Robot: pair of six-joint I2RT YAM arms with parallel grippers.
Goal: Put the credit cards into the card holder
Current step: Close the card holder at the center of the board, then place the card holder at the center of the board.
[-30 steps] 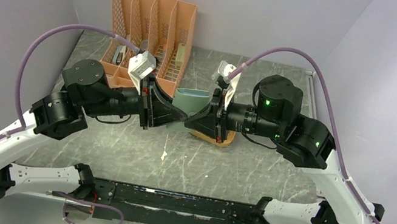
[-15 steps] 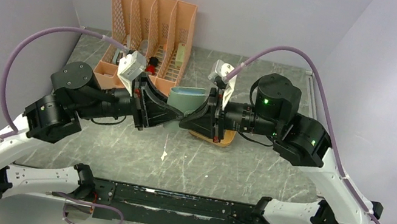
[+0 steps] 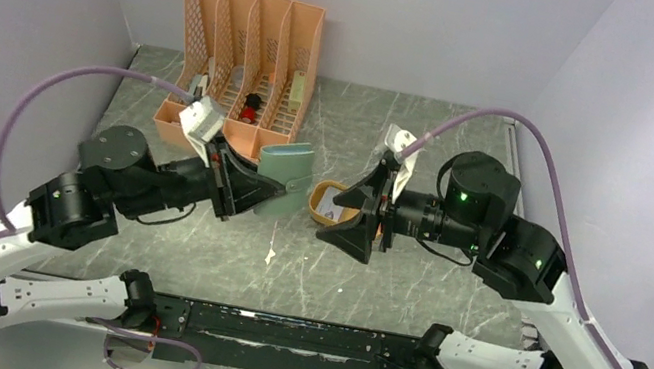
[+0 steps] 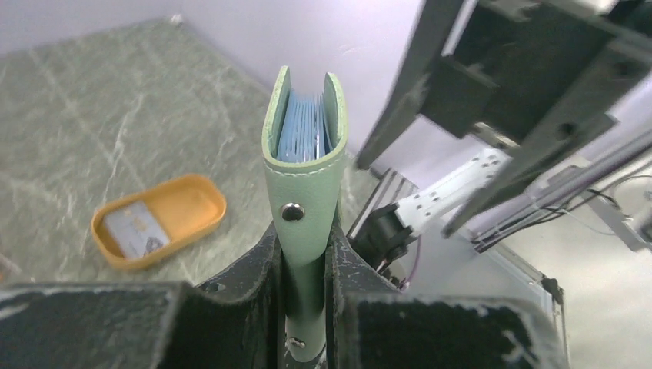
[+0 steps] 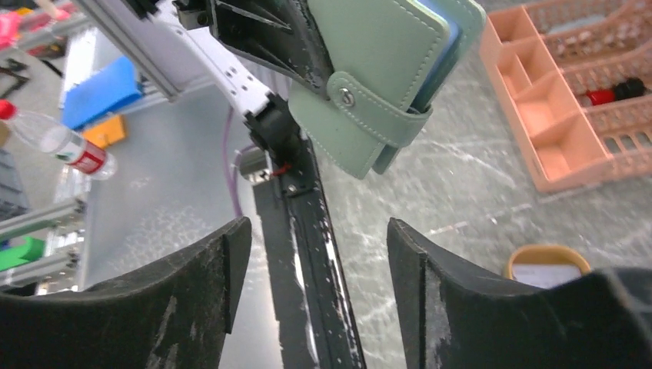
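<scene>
One card holder (image 3: 289,170) is seen from above pinched clear of the tabletop (image 3: 406,290) by the left gripper (image 3: 273,193), near the yellow tray (image 3: 312,204) at the tabletop's middle. At the left wrist, one credit card (image 4: 137,224) is noted unloaded in that tray. At the right wrist, the right gripper (image 5: 311,284) is shown spread, empty.

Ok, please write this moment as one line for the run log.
left gripper: shut on card holder | right gripper: open, empty | credit card: one in yellow tray
</scene>
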